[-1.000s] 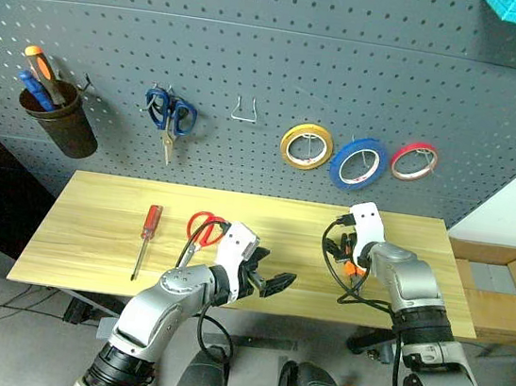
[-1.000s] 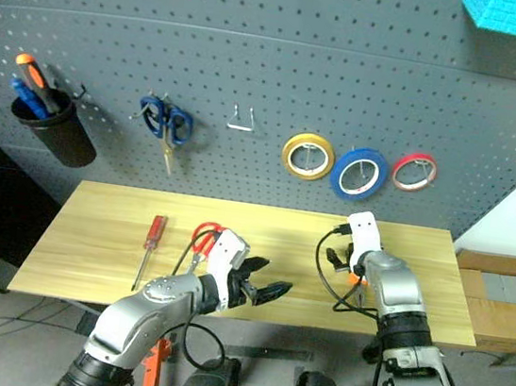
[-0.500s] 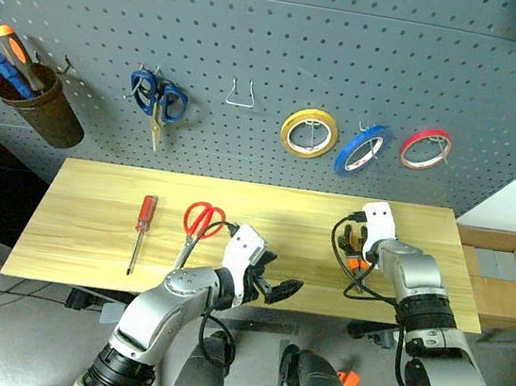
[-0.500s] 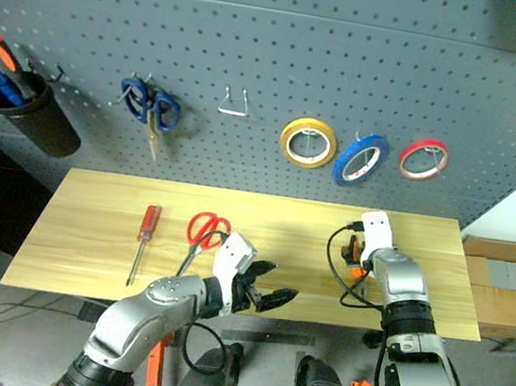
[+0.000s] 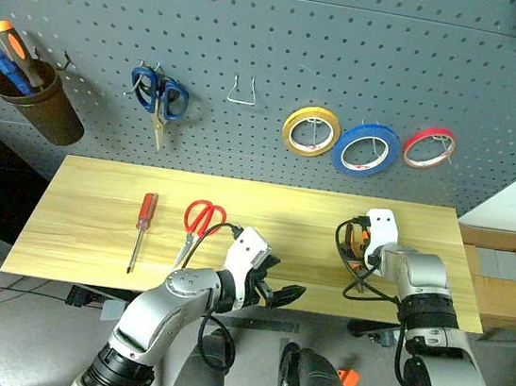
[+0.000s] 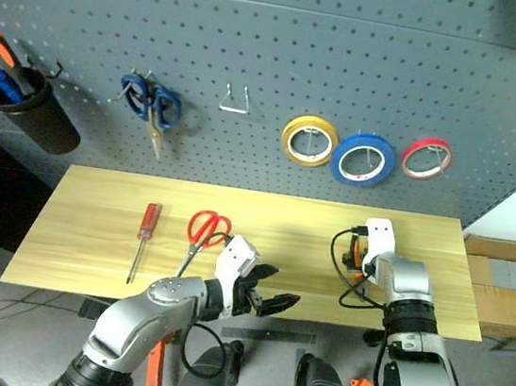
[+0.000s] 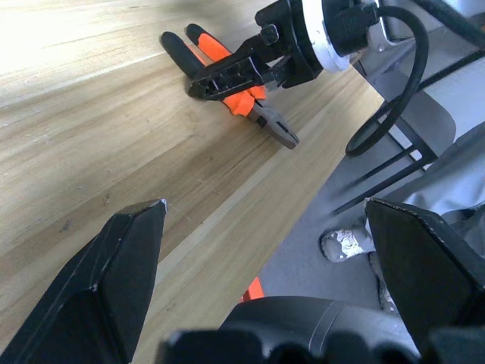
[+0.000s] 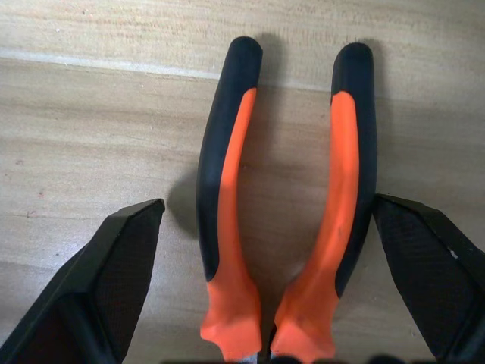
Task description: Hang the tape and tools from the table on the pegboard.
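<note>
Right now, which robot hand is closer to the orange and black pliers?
The right. The right gripper hangs open right over the pliers, a finger either side of the handles. The left gripper is open near the table's front edge, well away to the pliers' left.

Pliers [image 8: 284, 220] on the table [image 8: 91, 98], between spread pincer [image 8: 284, 280] fingers [image 8: 106, 288].

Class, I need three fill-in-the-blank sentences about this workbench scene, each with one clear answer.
1. The wide blue tape roll hangs between the yellow roll and the ____ roll.
2. The red-handled scissors lie on the ____.
3. The right hand hovers, fingers open, over the orange-and-black ____.

Missing words: red; table; pliers
</note>
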Available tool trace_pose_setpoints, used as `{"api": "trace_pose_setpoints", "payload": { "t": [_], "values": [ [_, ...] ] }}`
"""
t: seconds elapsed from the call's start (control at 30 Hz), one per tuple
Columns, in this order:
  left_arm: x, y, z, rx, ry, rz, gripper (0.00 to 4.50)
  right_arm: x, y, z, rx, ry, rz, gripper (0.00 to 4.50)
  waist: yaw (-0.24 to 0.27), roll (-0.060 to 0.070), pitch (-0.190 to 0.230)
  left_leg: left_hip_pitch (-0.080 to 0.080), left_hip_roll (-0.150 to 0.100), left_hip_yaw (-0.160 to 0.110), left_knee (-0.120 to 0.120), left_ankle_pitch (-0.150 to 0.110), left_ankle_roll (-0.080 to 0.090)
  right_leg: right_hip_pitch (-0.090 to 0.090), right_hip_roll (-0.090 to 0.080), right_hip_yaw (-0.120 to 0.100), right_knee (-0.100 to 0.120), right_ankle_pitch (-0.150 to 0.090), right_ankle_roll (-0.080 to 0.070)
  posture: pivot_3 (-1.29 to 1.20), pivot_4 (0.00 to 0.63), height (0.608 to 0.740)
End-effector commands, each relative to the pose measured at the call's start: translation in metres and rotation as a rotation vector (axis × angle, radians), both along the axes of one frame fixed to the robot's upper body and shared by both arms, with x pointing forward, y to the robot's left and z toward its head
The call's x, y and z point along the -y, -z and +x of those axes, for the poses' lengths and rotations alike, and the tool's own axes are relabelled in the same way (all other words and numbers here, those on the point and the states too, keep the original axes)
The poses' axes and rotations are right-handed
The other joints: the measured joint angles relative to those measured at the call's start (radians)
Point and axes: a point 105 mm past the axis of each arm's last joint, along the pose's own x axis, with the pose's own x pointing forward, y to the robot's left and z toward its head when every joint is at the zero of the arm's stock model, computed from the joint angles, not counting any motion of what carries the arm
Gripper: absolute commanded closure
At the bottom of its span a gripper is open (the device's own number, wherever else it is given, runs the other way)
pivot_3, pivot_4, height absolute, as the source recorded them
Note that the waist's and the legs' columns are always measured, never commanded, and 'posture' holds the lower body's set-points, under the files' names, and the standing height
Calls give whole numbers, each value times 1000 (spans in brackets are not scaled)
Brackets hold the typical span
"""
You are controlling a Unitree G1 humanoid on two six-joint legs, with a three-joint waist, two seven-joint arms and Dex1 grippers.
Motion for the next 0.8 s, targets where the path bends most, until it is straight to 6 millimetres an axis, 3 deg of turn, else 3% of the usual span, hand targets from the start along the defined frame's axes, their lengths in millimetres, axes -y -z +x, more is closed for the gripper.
{"api": "trace_pose_setpoints", "payload": {
  "t": [0.03, 0.17, 0.23, 0.37, 0.5, 0.67, 0.8],
  "values": [
    [7, -15, -6, 43, 46, -32, 0, 2, 20, -15, -113, -2, 23, 28, 0, 0, 0, 0, 0, 0, 0, 0, 0, 0, 0, 0, 0, 0, 0, 174, 355, 740],
    [9, -16, -3, 50, 43, -35, 0, 2, 19, -13, -104, -9, 19, 203, 0, 0, 0, 0, 0, 0, 0, 0, 0, 0, 0, 0, -1, 0, 0, 173, 348, 740],
    [10, -17, -3, 52, 43, -38, 0, 2, 18, -12, -99, -6, 24, 605, 0, -1, 0, 0, 0, 0, 0, 0, 0, 0, 0, 0, -1, 0, 0, 174, 347, 740],
    [11, -17, -2, 53, 44, -39, 0, 1, 17, -10, -94, -7, 25, 1871, -1, -1, 1, 0, 0, 0, 0, 0, 0, 0, 0, 0, -1, 0, 0, 172, 344, 740],
    [7, -16, 2, 64, 18, -26, 0, 1, 7, -4, -15, -27, -12, 1916, -1, -1, 1, 0, 1, 0, -1, 0, 0, 0, 0, 0, -1, 0, 0, 171, 329, 740],
    [1, -21, 11, 133, -63, -39, 0, -34, -44, 0, 308, -229, -32, 1916, -2, -1, 1, -2, 0, 0, -1, 0, 0, -3, 0, 0, -1, 0, 0, 167, 307, 740],
    [-9, -35, 3, 158, -134, -104, 0, -94, -81, -38, 538, -488, 63, 1916, -6, -1, 1, -3, 1, 2, -3, -1, -1, -4, 0, 2, -2, -1, 2, 167, 281, 740]
  ]
}}
